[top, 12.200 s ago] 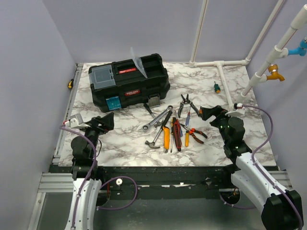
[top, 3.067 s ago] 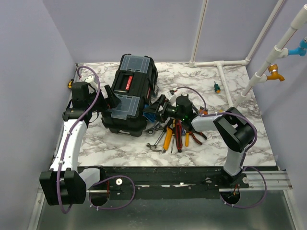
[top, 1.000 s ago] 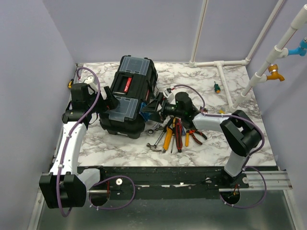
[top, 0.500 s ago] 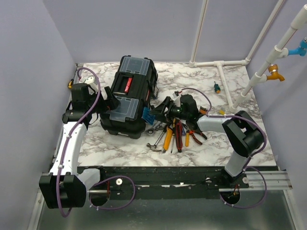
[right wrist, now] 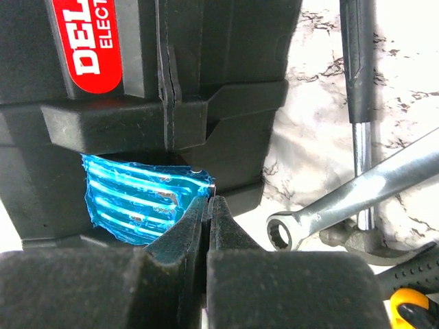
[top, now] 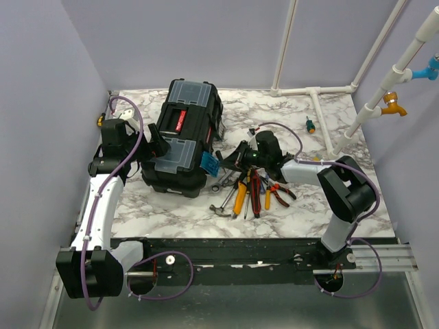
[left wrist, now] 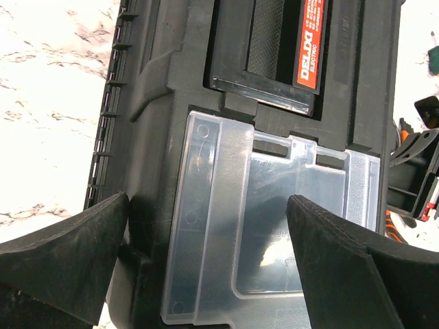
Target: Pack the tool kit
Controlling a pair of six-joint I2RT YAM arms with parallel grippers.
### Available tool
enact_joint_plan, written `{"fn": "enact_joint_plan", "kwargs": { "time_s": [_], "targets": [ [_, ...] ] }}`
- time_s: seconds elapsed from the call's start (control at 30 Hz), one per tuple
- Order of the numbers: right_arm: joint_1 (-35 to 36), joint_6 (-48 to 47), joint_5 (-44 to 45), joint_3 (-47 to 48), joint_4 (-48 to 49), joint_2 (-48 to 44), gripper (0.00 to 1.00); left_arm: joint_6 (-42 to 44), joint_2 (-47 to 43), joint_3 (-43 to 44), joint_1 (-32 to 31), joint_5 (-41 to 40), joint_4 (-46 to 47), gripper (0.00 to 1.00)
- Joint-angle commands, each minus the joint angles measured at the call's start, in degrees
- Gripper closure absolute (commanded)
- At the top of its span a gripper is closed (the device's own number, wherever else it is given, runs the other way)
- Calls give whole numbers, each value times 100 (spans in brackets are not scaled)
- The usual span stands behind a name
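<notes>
L claw (left wrist: 207, 205) wide over toolbox (left wrist: 178, 82), R claw (right wrist: 208, 205) closed tight by blue latch (right wrist: 130, 202)

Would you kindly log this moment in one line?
left gripper open over toolbox | right gripper shut at blue latch | tools outside

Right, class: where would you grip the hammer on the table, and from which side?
Probably the hammer handle, from above, jaws across it: it lies flat with bare table either side, while a wrench crosses nearer the head.
</notes>
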Motion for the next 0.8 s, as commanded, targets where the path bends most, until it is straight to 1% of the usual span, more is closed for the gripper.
{"fn": "enact_joint_plan", "kwargs": {
  "time_s": [0.0,0.07,0.1,0.13,0.17,0.2,0.23,0.27,0.37,0.4,0.43,0.47,0.5,0.53,0.57,0.7,0.77],
  "targets": [
    [393,13,-229,590,454,219,97,-208,63,-51,-112,669,-106,2],
    [410,64,-249,586,557,265,81,-213,118,-51,-118,706,-127,2],
    [414,93,-223,549,610,258,68,-211,136,-53,-123,715,-130,2],
    [415,120,-172,498,648,244,57,-208,149,-54,-118,719,-138,2],
    [415,159,-122,456,693,227,43,-208,152,-51,-125,723,-139,2],
    [415,235,-117,391,791,235,38,-208,164,-51,-126,724,-132,2],
    [415,352,-154,346,952,261,37,-208,168,-51,-126,722,-136,2],
    [414,438,-188,317,1065,319,41,-208,172,-56,-126,728,-139,2],
    [423,747,-373,307,1518,542,67,-216,176,-42,-126,740,-139,2],
    [423,818,-401,304,1636,585,68,-216,177,-41,-126,742,-139,2],
    [430,872,-411,317,1702,617,59,-217,172,-42,-126,753,-130,2],
    [439,888,-373,325,1669,605,38,-216,166,-49,-126,752,-129,2],
    [456,875,-316,317,1645,566,27,-216,157,-51,-125,750,-128,2],
    [458,851,-273,300,1630,515,11,-216,154,-51,-126,748,-130,2],
    [462,823,-236,275,1592,455,0,-208,146,-51,-126,745,-130,2],
    [457,682,133,147,1203,160,0,-208,130,-42,-126,750,-125,2],
    [462,694,254,54,1195,110,0,-208,127,-38,-126,751,-134,2]
  ]
}}
